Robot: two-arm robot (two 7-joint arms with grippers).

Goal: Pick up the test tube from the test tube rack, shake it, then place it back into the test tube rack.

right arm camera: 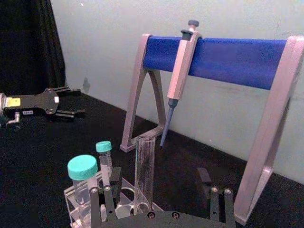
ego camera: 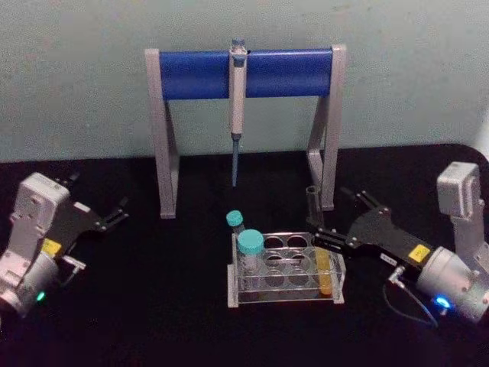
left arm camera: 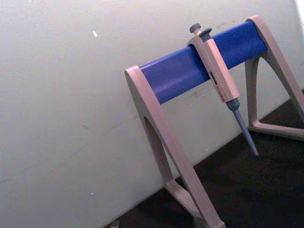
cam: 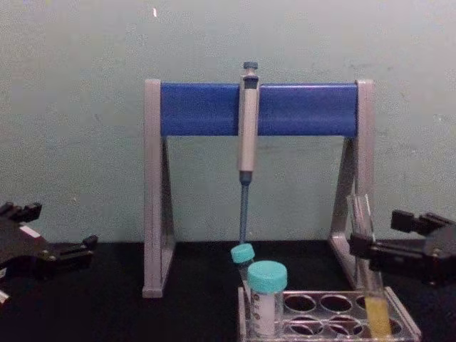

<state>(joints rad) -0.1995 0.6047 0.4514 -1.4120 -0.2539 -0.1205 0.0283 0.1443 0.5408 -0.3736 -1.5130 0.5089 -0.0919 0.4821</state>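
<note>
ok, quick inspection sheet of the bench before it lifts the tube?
Surface: black table, no spill seen.
Job's things: test tube upright in the test tube rack, right front hole, yellow liquid inside.
Clutter: large teal-capped tube and small teal-capped tube at the rack's left end; pipette hanging on the stand behind.
Grippers: right gripper open, straddling the test tube; left gripper open, parked left.
Cables: thin wire looping off the right wrist.
Surroundings: pale wall.
</note>
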